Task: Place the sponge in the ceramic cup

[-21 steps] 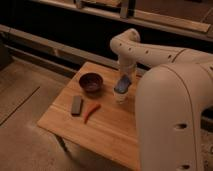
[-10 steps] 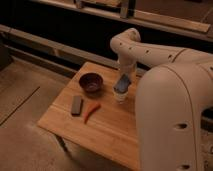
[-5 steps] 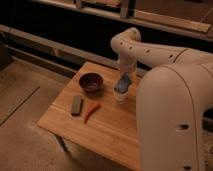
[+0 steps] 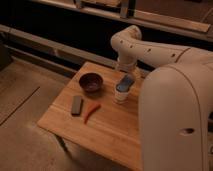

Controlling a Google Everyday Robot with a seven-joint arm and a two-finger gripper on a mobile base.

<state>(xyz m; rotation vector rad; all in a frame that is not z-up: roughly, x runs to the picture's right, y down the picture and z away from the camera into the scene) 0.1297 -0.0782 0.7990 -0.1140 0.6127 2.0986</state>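
Observation:
The white ceramic cup (image 4: 119,96) stands on the wooden table (image 4: 110,132), right of centre near the back. The blue sponge (image 4: 125,83) rests tilted at the cup's mouth, its upper part sticking out above the rim. My gripper (image 4: 125,73) hangs at the end of the white arm, directly above the sponge and cup. It no longer touches the sponge.
A dark brown bowl (image 4: 91,82) sits left of the cup. A dark grey block (image 4: 76,105) and a thin orange-red object (image 4: 91,111) lie in front of the bowl. The robot's large white body (image 4: 175,115) covers the table's right side. Dark railings run behind.

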